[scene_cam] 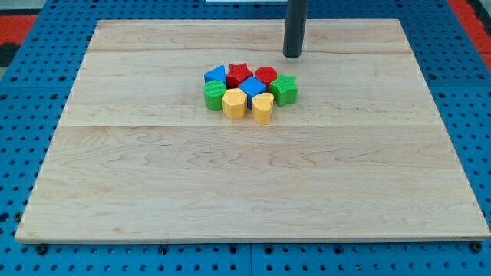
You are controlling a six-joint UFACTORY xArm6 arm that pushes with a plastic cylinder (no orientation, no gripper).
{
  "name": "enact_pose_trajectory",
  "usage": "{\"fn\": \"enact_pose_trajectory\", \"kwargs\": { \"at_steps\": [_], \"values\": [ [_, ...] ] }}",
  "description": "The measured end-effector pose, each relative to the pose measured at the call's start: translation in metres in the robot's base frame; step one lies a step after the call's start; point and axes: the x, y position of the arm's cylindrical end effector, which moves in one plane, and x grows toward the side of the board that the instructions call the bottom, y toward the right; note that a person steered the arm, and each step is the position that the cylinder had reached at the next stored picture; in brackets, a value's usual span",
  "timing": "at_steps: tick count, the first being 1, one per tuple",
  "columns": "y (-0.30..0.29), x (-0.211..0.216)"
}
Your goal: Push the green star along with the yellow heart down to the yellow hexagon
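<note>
Evidently blocks packed in one tight cluster mid-board, so task pieces already near each other. My tip (292, 56) bare, touching nothing, standing clear toward view's top. Green star (284, 90) just below my tip, slightly to view's left, at cluster's right edge. Yellow heart (263, 108) further down-left, just beside star. Yellow hexagon (235, 103) left of heart, touching it or nearly. Judgement: tip sits beyond star, suited to push toward view's bottom; neighbouring red cylinder (266, 75) and blue block (252, 87) risk being dragged.

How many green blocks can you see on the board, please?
2. The green star sits at the cluster's right end, below my tip. The other green block, shape unclear, sits at the cluster's left end. None seems hidden.
</note>
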Motion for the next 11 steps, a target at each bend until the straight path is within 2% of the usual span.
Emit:
{"fn": "enact_pose_trajectory", "kwargs": {
  "at_steps": [6, 11],
  "values": [
    [-0.001, 0.000],
    [0.026, 0.001]
  ]
}}
